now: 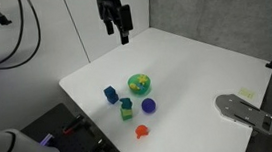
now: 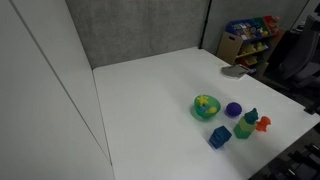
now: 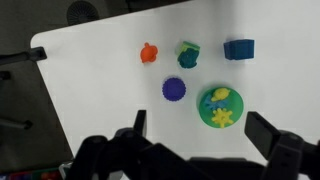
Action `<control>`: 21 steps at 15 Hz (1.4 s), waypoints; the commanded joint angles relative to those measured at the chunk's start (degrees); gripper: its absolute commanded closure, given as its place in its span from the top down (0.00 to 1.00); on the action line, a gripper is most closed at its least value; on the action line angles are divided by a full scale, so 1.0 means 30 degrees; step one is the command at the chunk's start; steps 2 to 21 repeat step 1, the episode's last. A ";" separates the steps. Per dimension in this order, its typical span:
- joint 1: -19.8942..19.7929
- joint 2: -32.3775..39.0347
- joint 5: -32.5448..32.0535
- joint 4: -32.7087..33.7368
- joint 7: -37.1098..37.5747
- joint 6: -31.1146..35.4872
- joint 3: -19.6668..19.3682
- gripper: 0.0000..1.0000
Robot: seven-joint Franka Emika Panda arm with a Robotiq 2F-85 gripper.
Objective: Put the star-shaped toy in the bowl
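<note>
White table lies well below the gripper, whose fingers stand apart and empty, and the star toy seems already inside the bowl beneath it, so a careless descent could tip the bowl and spill the toy.

The toys crowd one patch of the white surface. The green bowl, a blue block, a teal-green toy, a purple round toy and an orange-red toy stand near each other with narrow gaps between. The bowl and the purple toy sit just beside each other (the tightest gap in the wrist view). The rest of the surface lies bare. A grey metal piece lies at one edge, well apart from the toys. The gripper hangs high over the far side, jaws spread wide, with open air beneath.
</note>
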 commanded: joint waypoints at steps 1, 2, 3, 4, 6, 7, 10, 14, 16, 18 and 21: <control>-0.0212 0.0028 0.0072 0.0025 -0.0075 -0.0045 0.0173 1.00; -0.0212 0.0028 0.0072 0.0025 -0.0075 -0.0045 0.0173 1.00; -0.0212 0.0028 0.0072 0.0025 -0.0075 -0.0045 0.0173 1.00; -0.0212 0.0028 0.0072 0.0025 -0.0075 -0.0045 0.0173 1.00; -0.0212 0.0028 0.0072 0.0025 -0.0075 -0.0045 0.0173 1.00; -0.0212 0.0028 0.0072 0.0025 -0.0075 -0.0045 0.0173 1.00; -0.0212 0.0028 0.0072 0.0025 -0.0075 -0.0045 0.0173 1.00; -0.0212 0.0028 0.0072 0.0025 -0.0075 -0.0045 0.0173 1.00; -0.0212 0.0028 0.0072 0.0025 -0.0075 -0.0045 0.0173 1.00; -0.0212 0.0028 0.0072 0.0025 -0.0075 -0.0045 0.0173 1.00; -0.0212 0.0028 0.0072 0.0025 -0.0075 -0.0045 0.0173 1.00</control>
